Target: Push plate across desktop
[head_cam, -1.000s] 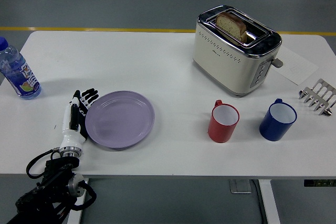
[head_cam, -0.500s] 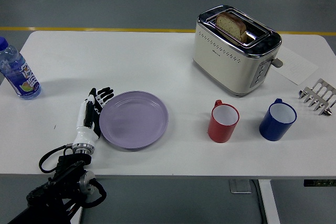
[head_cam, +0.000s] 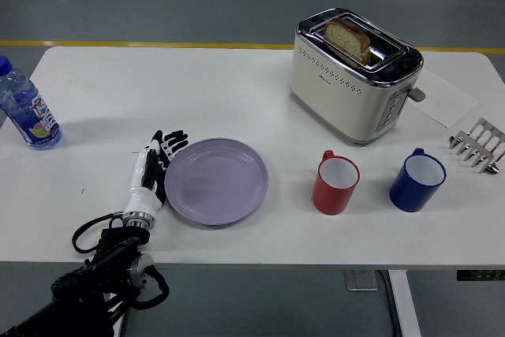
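At far left on the white surface [head_cam: 237,76], a clear water bottle [head_cam: 24,108] with a blue cap and a colourful label, upright near the left edge. Right of it and nearer the front edge, the left hand [head_cam: 151,173], white-backed with black fingers, reaching in from the lower left corner on a black arm trailing looped cable. Fingers [head_cam: 172,144] extended and held flat together, gripping nothing, laid edge-on against the left rim of the plate. Touching that hand on its right, the lavender plate [head_cam: 216,181], empty, flat on the surface, left of centre and toward the near edge. Well apart to the right, a red mug [head_cam: 336,183] with a white interior, upright, handle turned toward the far side. Behind and slightly right of the mug, a cream and chrome toaster [head_cam: 355,75] set at an angle, one slice of bread [head_cam: 348,39] standing in a slot. Right of the red mug and near it, a blue mug [head_cam: 417,180], also white inside and upright. Beyond the toaster's right end, a sheet of white paper [head_cam: 446,100] lying flat. At far right, a small metal rack [head_cam: 478,144] by the edge.
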